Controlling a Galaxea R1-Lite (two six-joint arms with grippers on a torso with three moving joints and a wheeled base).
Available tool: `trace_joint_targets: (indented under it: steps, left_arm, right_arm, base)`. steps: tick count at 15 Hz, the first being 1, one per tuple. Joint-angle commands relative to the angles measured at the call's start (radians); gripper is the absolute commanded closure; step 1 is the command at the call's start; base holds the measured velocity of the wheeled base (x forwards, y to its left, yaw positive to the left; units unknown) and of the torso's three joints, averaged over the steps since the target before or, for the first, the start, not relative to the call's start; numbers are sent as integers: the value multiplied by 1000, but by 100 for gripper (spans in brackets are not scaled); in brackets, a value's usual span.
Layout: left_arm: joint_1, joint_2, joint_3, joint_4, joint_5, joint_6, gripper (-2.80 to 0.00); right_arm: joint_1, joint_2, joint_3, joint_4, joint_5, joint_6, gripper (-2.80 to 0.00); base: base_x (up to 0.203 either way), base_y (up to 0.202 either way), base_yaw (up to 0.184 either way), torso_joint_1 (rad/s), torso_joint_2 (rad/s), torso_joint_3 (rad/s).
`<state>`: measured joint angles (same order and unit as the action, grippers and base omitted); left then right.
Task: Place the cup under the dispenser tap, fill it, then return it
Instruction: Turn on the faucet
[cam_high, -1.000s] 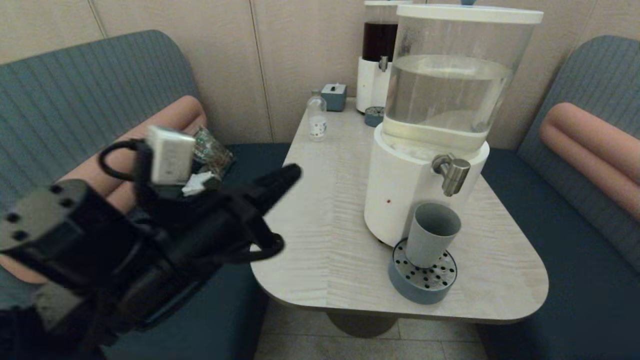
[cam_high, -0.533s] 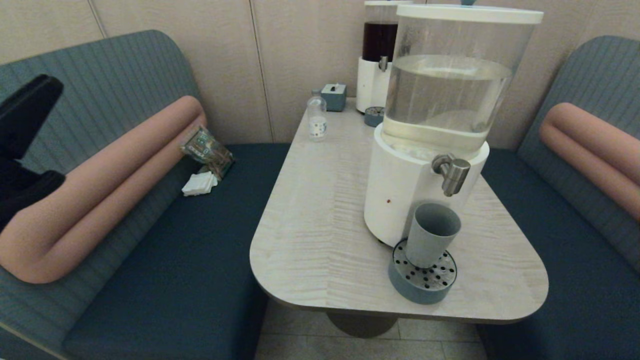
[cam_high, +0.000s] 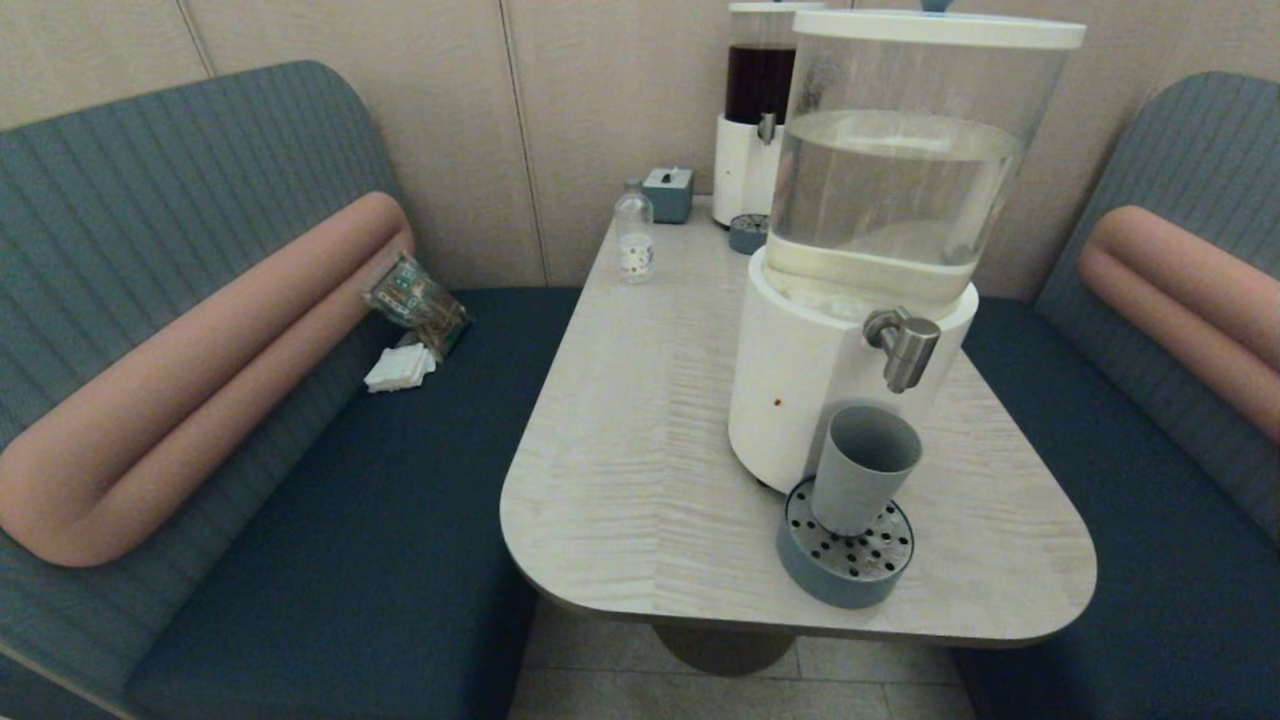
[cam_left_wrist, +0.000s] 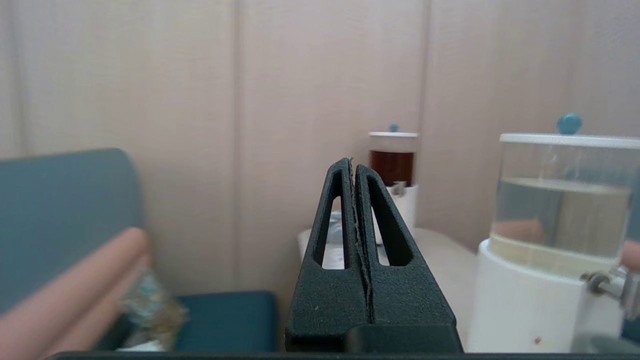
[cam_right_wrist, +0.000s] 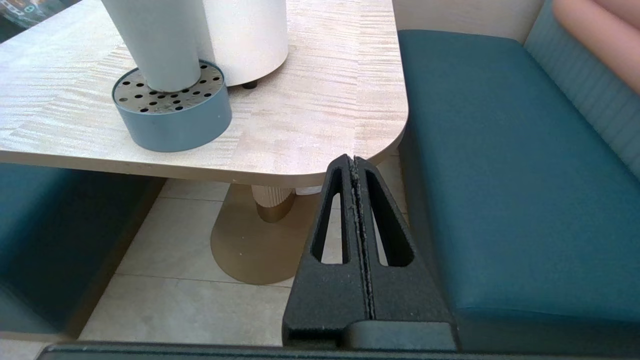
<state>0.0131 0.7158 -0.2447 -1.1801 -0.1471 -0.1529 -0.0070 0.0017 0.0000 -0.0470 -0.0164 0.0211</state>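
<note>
Pale wood-grain surface (cam_high: 640, 480): my matte grey-green tapered cup (cam_high: 860, 470) stands under the brushed-steel tap (cam_high: 905, 345); filling, return remain; both pincers closed, empty.

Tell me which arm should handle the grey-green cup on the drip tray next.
Right, probably. The right tool, shut, hangs just off the table edge beside the grey-green tapered cup on its perforated blue drip tray. The left tool, shut, sits further back, pointing at the wall.

beige panelled wall (cam_high: 600, 120), teal booth benches (cam_high: 330, 560), tiled floor (cam_right_wrist: 165, 300)
</note>
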Motion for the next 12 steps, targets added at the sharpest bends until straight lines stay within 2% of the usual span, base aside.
trace_joint_targets:
  steps: [1,3,5,7,9,11,12]
  left_arm:
    - [20,-208,-11,193,-11,11,0]
    - [23,-359,-40,464,-49,17,0]
    - [21,-504,-79,785,-84,37,0]
    - [16,-608,-59,953,-99,129,0]
    - [14,-700,40,1059,-94,233,0]
    - [13,-711,152,1039,-53,325,0]
    - [13,-712,207,1016,-39,342,0]
  right_arm:
    - [1,0,14,-1,0,0,0]
    - [-1,0,15,-1,0,0,0]
    - [1,0,15,-1,0,0,0]
    - [0,0,15,-1,0,0,0]
    - [0,0,14,-1,0,0,0]
    - [0,0,15,-1,0,0,0]
    - [1,0,14,-1,0,0,0]
  base:
    - [0,0,0,0,0,0]
    - [0,0,0,0,0,0]
    - [0,0,0,0,0,0]
    - [0,0,0,0,0,0]
    - [0,0,0,0,0,0]
    - [0,0,0,0,0,0]
    - [0,0,0,0,0,0]
